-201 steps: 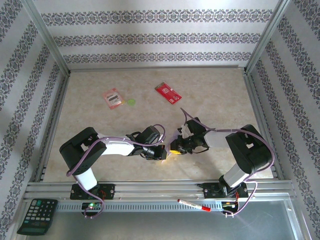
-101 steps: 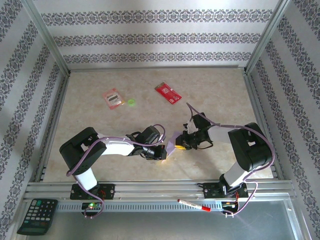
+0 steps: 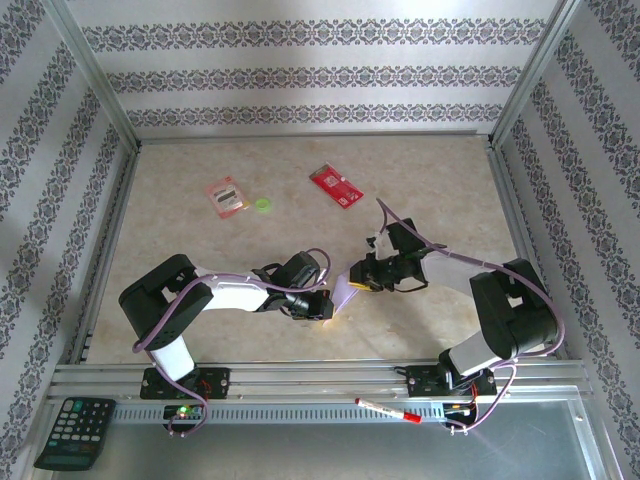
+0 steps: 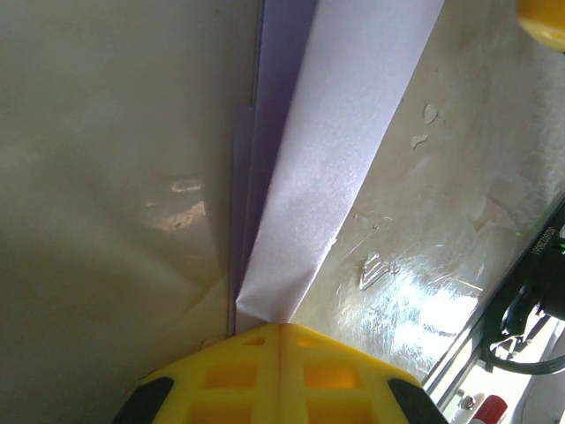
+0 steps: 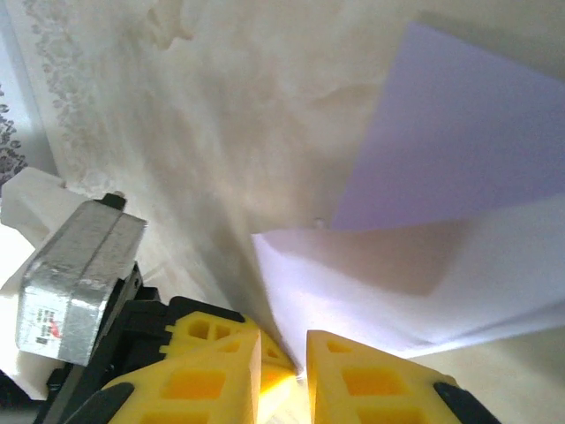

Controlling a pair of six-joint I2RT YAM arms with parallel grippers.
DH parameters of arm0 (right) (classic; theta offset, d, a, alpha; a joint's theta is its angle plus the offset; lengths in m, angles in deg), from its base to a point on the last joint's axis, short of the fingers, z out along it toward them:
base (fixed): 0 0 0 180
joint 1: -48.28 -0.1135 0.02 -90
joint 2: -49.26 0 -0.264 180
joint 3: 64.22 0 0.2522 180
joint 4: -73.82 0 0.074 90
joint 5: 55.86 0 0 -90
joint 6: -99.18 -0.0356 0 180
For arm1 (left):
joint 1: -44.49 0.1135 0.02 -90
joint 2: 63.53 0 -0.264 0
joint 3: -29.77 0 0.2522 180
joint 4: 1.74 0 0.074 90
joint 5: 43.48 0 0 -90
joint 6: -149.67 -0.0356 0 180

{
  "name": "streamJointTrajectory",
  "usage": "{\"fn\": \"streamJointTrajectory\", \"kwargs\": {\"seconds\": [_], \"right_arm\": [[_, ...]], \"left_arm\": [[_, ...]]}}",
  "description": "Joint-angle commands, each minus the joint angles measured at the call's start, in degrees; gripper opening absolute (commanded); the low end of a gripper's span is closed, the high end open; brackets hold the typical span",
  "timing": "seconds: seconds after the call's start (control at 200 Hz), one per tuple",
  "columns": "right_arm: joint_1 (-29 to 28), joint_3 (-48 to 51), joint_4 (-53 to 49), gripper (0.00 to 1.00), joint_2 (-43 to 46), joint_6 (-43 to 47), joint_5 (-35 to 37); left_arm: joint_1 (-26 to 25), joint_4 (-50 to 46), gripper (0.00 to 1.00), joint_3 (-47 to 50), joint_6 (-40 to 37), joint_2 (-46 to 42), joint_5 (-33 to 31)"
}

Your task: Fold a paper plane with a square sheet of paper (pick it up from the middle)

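Table (image 3: 200, 250): nothing on it has shifted since a second ago. The red card (image 3: 336, 185) and pink-red packet (image 3: 226, 196) sit at the far side as before.

Right arm (image 3: 510, 305): its elbow has swung out to the right and nearer the front rail. The forearm now reaches left and slightly away, and its wrist has moved a bit farther from the left one.

Left arm (image 3: 175, 290): unchanged, elbow low at the left, forearm stretched right along the table.

Square sheet of paper (image 3: 346, 294), folded and lilac: now exposed as a slanted strip between the two wrists near the table's front middle. Earlier it was mostly hidden.

Right gripper (image 5: 282, 349): fingers slightly apart, not holding the square sheet of paper (image 5: 459, 159).

Left gripper (image 4: 281, 331): clenched, with the narrow end of the folded square sheet of paper (image 4: 327, 159) running into its finger seam, pinched there.
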Motion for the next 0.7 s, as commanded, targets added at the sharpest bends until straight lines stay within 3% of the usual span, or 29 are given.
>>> {"fn": "streamJointTrajectory", "kwargs": {"seconds": [0.0, 0.33, 0.694], "right_arm": [[-1.7, -1.4, 1.0, 0.21, -1.2, -1.2, 0.1], [-1.3, -2.9, 1.8, 0.19, -8.4, 1.2, 0.9], [1.1, -0.5, 1.4, 0.18, -10.6, 4.1, 1.0]], "left_arm": [[1.0, -4.3, 0.0, 1.6, -1.3, 2.0, -2.4], [1.0, -4.4, 0.0, 1.5, -1.2, 1.9, -2.4], [1.0, -4.6, 0.03, -0.2, 0.0, 0.7, -1.1]]}}
